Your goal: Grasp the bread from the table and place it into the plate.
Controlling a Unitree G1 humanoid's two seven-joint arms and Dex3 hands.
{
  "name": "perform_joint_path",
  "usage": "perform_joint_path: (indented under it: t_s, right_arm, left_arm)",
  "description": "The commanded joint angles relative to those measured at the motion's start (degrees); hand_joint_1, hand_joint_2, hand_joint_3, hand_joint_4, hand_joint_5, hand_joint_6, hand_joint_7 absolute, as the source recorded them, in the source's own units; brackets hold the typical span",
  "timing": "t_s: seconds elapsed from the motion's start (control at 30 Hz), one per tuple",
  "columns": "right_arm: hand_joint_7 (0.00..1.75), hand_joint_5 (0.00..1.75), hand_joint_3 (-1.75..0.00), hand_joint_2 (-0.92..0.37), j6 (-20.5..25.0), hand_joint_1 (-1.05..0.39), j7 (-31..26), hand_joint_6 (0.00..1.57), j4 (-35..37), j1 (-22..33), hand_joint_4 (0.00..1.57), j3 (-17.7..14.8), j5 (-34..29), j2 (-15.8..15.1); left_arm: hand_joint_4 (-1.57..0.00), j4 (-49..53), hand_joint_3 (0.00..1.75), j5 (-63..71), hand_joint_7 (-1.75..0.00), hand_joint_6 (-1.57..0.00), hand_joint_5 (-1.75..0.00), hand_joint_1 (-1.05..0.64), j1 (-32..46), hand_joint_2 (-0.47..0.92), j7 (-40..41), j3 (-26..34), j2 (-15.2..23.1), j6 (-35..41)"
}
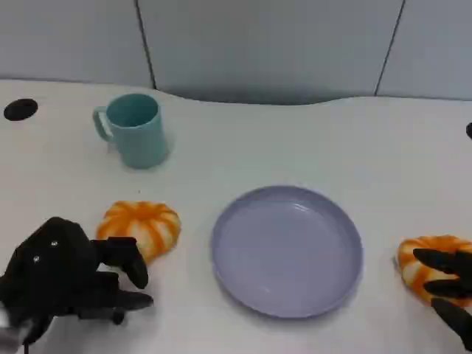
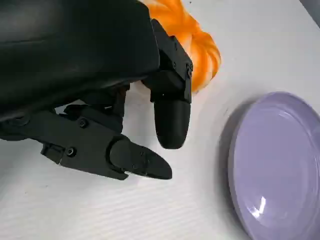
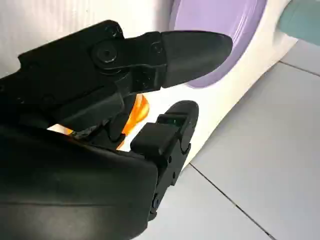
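Note:
Two orange striped bread rolls lie on the white table. The left bread (image 1: 140, 227) (image 2: 200, 50) sits left of the empty purple plate (image 1: 287, 251) (image 2: 275, 165). My left hand (image 1: 66, 279) (image 2: 100, 75) hovers just at its near side, fingers apart and holding nothing. The right bread (image 1: 424, 262) (image 3: 140, 107) lies right of the plate (image 3: 220, 20). My right hand (image 1: 451, 287) (image 3: 100, 125) reaches over its near side with fingers extended; the roll shows between thumb and fingers, resting on the table.
A teal mug (image 1: 134, 129) (image 3: 300, 15) stands at the back left. A black disc (image 1: 21, 109) lies near the far left edge. The table's rear edge curves in front of grey wall panels.

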Motion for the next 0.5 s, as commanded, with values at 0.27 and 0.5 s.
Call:
perform_joint_path:
  t_s: [0.27, 0.5]
  right_arm:
    - [0.0, 0.32, -0.38, -0.92, -0.7, -0.38, -0.48, 0.78, -0.58, 0.26, 0.78, -0.28, 0.18, -0.43]
    - [0.0, 0.32, -0.38, -0.92, -0.81, -0.39, -0.61, 0.78, -0.9, 0.35, 0.78, 0.0, 0.13, -0.01]
  left_arm:
    - [-0.63, -1.41, 0.05, 1.78, -1.75, -0.51, -1.75, -0.36, 0.41, 0.91, 0.63, -0.36, 0.77, 2.02]
    - [-0.7, -4.03, 0.04, -5.42, -1.75, -0.54, -1.75, -0.27, 1.14, 0.89, 0.17, 5.19, -1.36, 3.02]
